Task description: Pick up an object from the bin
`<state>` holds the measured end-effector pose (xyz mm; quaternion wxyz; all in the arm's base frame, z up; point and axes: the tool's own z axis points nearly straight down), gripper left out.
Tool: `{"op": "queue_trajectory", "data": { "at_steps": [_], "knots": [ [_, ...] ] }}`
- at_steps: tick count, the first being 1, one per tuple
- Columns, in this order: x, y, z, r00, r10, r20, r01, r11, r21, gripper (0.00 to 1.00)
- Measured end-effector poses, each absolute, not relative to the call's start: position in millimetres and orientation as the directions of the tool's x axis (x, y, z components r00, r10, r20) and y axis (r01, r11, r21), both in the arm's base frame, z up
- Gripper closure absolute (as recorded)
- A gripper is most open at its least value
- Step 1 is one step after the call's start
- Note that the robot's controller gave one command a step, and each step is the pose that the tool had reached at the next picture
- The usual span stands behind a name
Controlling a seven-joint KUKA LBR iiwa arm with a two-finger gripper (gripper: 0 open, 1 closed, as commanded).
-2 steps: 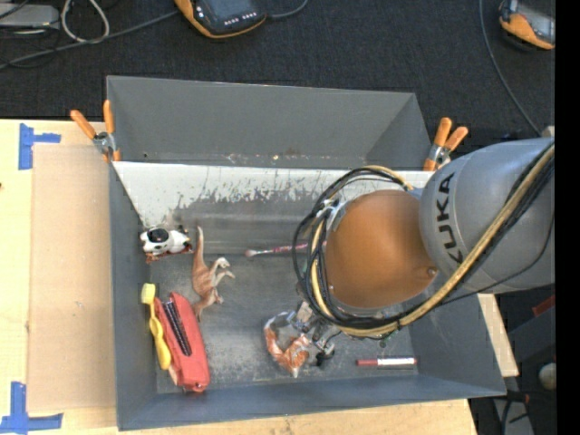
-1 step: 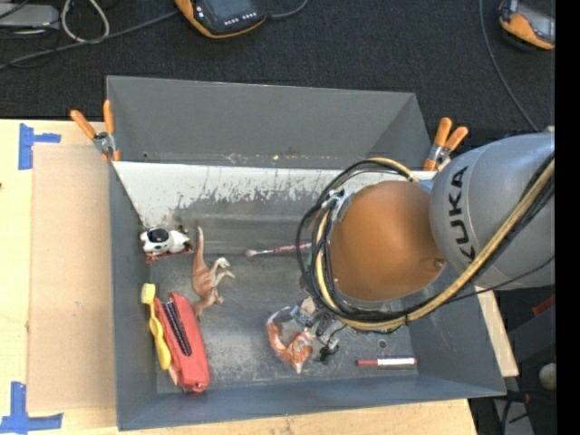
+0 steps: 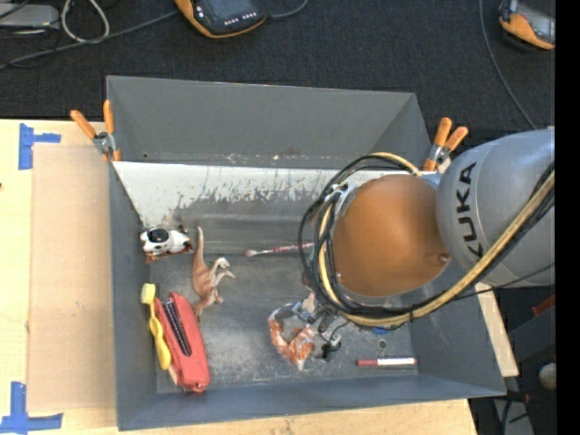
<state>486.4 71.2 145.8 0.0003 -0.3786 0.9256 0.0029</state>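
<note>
Tool (image 3: 317, 329) low beside orange-white crumpled thing (image 3: 288, 341), grip state unclear, bare bin floor (image 3: 240, 333) leftward, front wall (image 3: 299, 399) near

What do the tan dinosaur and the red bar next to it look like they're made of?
Tan dinosaur: likely moulded plastic, matt, even colour, stiff thin legs. Red bar: probably plastic too, faintly glossy, with a dark slotted strip.

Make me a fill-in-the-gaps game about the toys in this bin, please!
1. The tan toy animal in the bin is a ____.
2. The little toy car near it is mostly ____.
3. The long flat thing at the left is ____, with a yellow piece beside it.
4. The crumpled thing nearest the gripper is white and ____.

Missing words: dinosaur, white, red, orange.
</note>
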Motion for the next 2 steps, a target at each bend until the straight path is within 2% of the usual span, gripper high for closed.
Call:
{"op": "queue_trajectory", "data": {
  "at_steps": [2],
  "knots": [
    [486.0, 72, 173, -0.717, -0.697, -0.003, -0.697, 0.717, 0.007, 1.0]
  ]
}}
